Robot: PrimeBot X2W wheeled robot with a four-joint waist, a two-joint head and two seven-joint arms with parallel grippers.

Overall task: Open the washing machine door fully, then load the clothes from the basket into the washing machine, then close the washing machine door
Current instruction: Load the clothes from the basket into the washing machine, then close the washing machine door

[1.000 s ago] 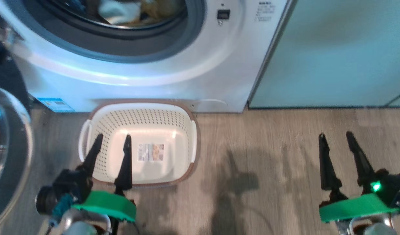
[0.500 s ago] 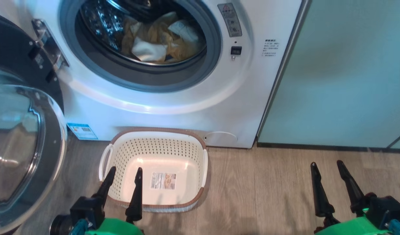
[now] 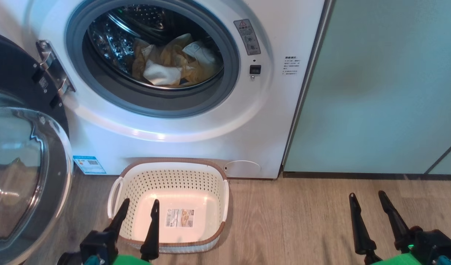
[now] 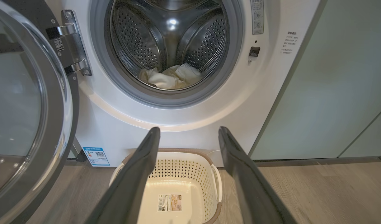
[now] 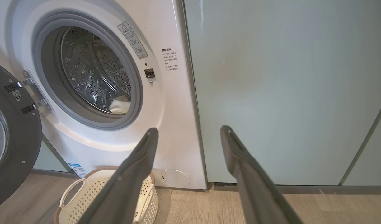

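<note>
Yellow fabric clothes [image 3: 170, 66] lying in steel drum [image 3: 115, 40], cream perforated basket [image 3: 174, 180] empty; glossy black round door [image 3: 26, 154], 9 o'clock, awaiting closing; left gripper [image 3: 141, 201], right gripper [image 3: 367, 194] gaping wide, unloaded.

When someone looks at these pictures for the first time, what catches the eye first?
The washing machine stands at the upper left of the head view, its round door swung wide open to the left. Pale yellow clothes lie inside its steel drum. On the wooden floor right before it sits the basket, empty but for a label sticker.
</note>
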